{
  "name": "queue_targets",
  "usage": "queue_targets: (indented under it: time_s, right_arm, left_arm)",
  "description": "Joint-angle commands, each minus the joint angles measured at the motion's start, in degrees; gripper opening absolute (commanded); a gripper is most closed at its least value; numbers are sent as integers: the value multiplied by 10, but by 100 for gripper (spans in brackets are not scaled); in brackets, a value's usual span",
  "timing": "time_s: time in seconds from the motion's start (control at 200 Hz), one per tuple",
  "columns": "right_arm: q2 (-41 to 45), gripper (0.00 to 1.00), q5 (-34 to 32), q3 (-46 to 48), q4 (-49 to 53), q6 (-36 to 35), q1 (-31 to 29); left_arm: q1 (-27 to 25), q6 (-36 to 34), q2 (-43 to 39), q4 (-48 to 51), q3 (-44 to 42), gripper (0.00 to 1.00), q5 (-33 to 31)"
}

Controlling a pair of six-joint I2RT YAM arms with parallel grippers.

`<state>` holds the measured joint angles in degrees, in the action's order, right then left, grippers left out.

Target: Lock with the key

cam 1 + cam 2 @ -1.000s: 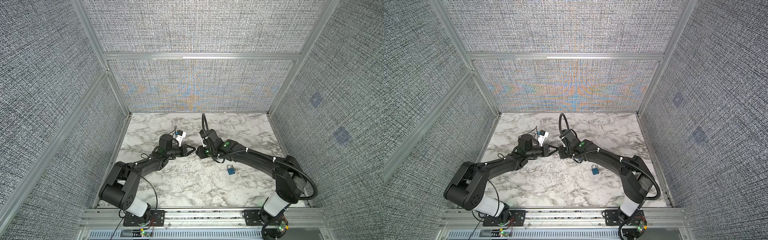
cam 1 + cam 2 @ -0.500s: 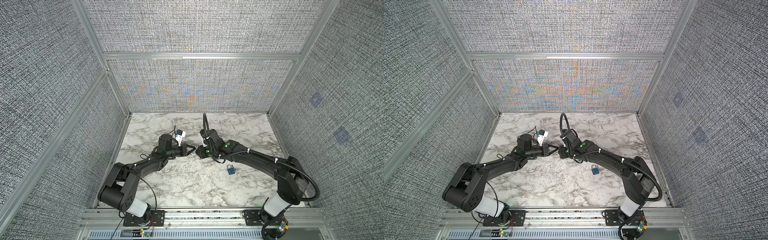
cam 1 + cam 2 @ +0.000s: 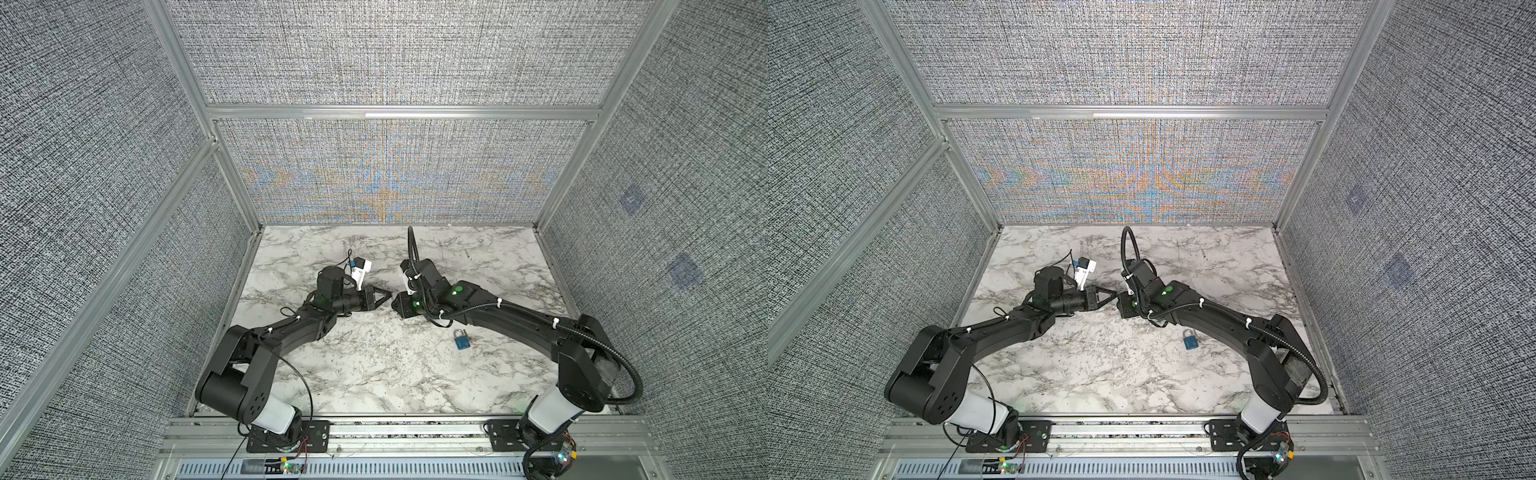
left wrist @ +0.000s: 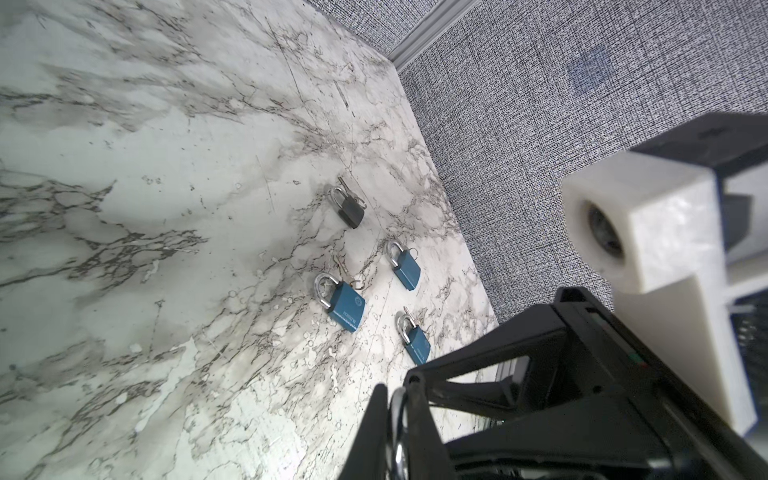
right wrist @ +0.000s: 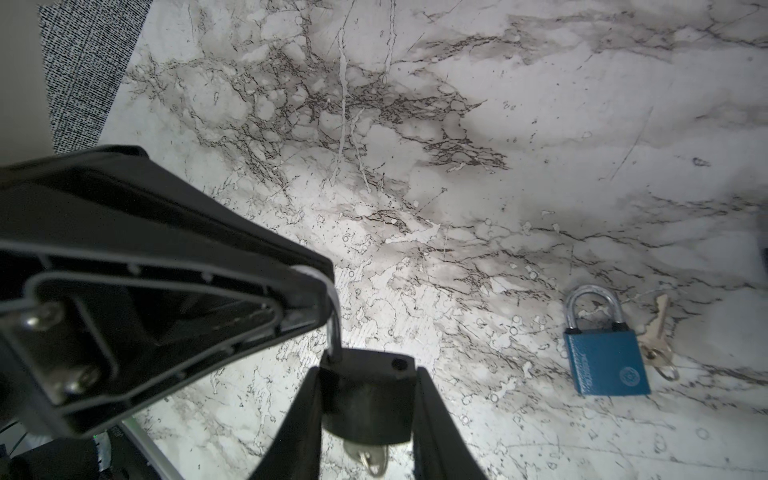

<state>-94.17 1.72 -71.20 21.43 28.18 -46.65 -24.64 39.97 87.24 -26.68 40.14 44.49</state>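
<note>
I hold the black padlock (image 5: 368, 399) by its body in the right tool (image 5: 368, 370), above the middle of the worktop (image 3: 374, 374). Its key (image 5: 372, 457) hangs at the underside. The left tool (image 4: 397, 388) is pinched shut on the shackle (image 5: 334, 328). One shackle hole looks empty, so I judge the shackle not yet pressed home. Seating it and turning the key remain.
</note>
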Motion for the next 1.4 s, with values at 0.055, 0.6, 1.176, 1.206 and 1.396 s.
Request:
queue_targets:
  time_s: [0.055,0.6,1.176,1.206,1.396]
  right_arm:
    - [2,26,5,-4,-15,-1,-1]
    - [79,56,83,136,-180,40,39]
    - [30,44,-12,99,-207,10,-17]
    - [29,41,-13,96,-207,10,-16]
    - [15,30,-9,85,-207,7,-17]
  left_arm:
    - [0,-8,-1,0,-6,0,-2]
    - [0,62,-29,-36,-21,0,-36]
    - [-1,68,-87,-4,-22,0,-60]
    - [-1,69,-88,-4,-22,0,-59]
    - [-1,68,-94,-2,-17,0,-59]
